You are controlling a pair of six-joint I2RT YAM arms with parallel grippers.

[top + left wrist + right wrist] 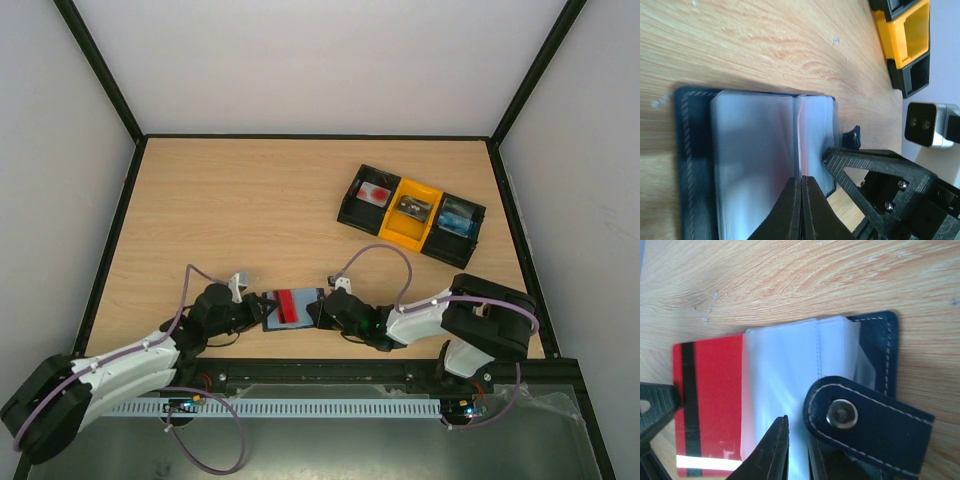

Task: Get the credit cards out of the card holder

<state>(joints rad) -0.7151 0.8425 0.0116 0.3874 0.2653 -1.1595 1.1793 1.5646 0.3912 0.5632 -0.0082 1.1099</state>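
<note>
Four fingers [771,456], one card holder [879,340], one red card [715,400]

Open card holder [880,355], red card [715,400] seemingly half-out

Red card [710,405] w/ black stripe halfway out of clear sleeves [780,365] of card holder [875,335], right gripper [797,440] pinching sleeves by snap tab [865,425].

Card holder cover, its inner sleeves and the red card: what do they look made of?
Card holder cover: navy leather or imitation, matte, pale stitched edge. Inner sleeves: frosted translucent plastic film, seam visible. Red card: probably stiff plastic, smooth, black stripe.
</note>
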